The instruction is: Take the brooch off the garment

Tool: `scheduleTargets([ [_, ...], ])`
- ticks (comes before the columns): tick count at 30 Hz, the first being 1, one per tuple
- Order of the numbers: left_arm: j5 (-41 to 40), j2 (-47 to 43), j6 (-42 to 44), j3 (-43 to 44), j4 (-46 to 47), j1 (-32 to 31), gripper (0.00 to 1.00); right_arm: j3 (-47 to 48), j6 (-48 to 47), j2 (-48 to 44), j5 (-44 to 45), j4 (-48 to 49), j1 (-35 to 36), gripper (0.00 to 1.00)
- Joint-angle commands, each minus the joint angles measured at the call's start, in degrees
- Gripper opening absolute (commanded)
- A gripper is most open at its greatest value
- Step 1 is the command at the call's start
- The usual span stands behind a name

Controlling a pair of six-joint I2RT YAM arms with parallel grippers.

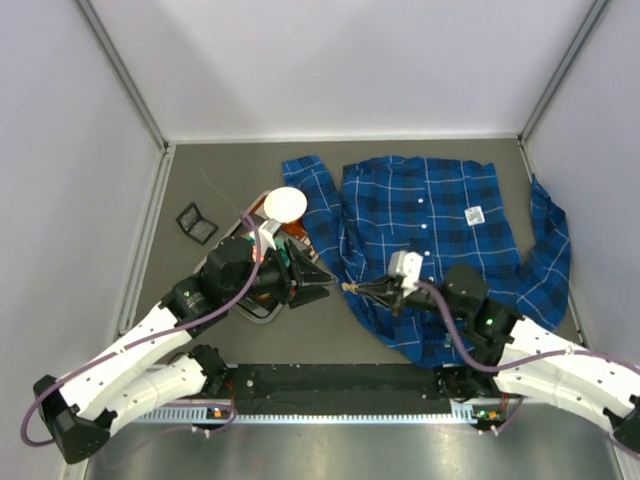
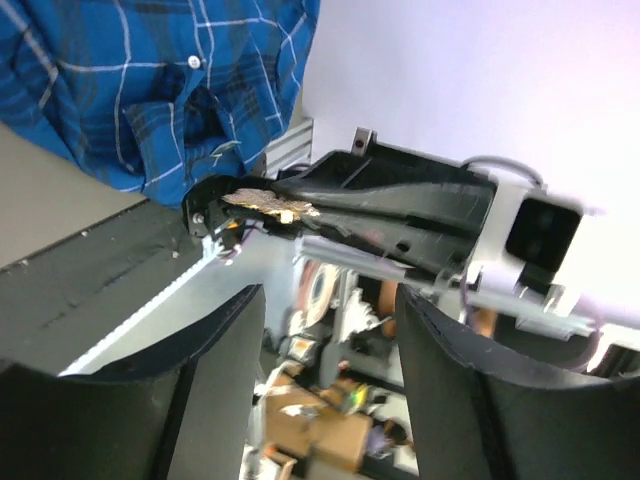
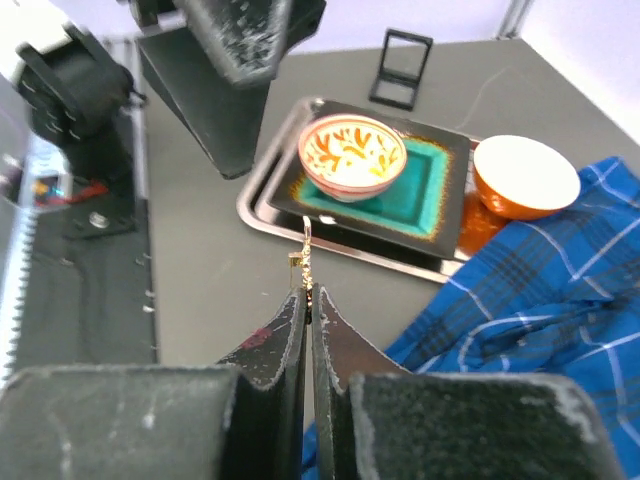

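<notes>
My right gripper [image 3: 307, 300], jaws pressed together, pinches the tiny pale-gold metal brooch [image 3: 305, 265] just left of the blue plaid cloth shirt [image 3: 520, 290] — seemingly free of it. My left gripper [image 1: 322, 283] gapes wide, empty. I should hold firm and withdraw slowly.

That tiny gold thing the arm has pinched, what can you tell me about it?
The brooch is a tiny pale gold pin, metal by its look, flat and jagged-edged with a thin stem. The right gripper is shut on it, and it juts out beyond its tips. It hangs above bare table beside the garment, apparently free of the cloth.
</notes>
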Motion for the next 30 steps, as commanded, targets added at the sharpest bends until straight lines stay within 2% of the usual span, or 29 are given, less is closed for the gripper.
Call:
scheduleTargets([
  [1, -7.5, -0.8, -16.6, 1.1, -5.7, 0.0, 0.59, 3.0, -23.1, 6.2, 13.4, 8.8, 8.3, 0.0],
  [3, -8.4, -0.1, -18.3, 2.5, -11.9, 0.0, 0.53, 2.3, -25.0, 6.9, 14.9, 12.8, 9.4, 0.0],
  [9, -11.7, -0.1, -21.5, 4.5, -22.6, 0.0, 0.42, 1.3, -27.9, 6.9, 15.1, 15.1, 10.6, 0.0],
  [12, -11.7, -1.7, -25.7, 0.7, -18.4, 0.0, 0.43, 1.4, -28.3, 6.8, 13.1, 14.0, 11.0, 0.0],
  [13, -11.3, -1.7, -26.5, -1.6, -12.9, 0.0, 0.46, 1.5, -28.5, 6.9, 12.8, 13.0, 11.1, 0.0],
  [17, -10.8, 0.3, -27.3, -2.7, -6.0, 0.0, 0.57, 2.3, -29.4, 7.9, 13.1, 11.4, 11.8, 0.0],
  [21, -12.2, 0.9, -28.2, -2.8, -3.5, 0.0, 0.64, 2.8, -30.2, 8.9, 13.1, 10.7, 13.2, 0.0],
  [25, -14.7, -1.7, -29.1, -3.5, -2.0, 0.0, 0.63, 2.5, -30.4, 9.4, 13.8, 10.3, 13.2, 0.0],
  [30, -15.5, -2.3, -30.1, -2.7, -6.7, 0.0, 0.55, 2.3, -30.8, 9.7, 14.8, 10.3, 13.8, 0.0],
])
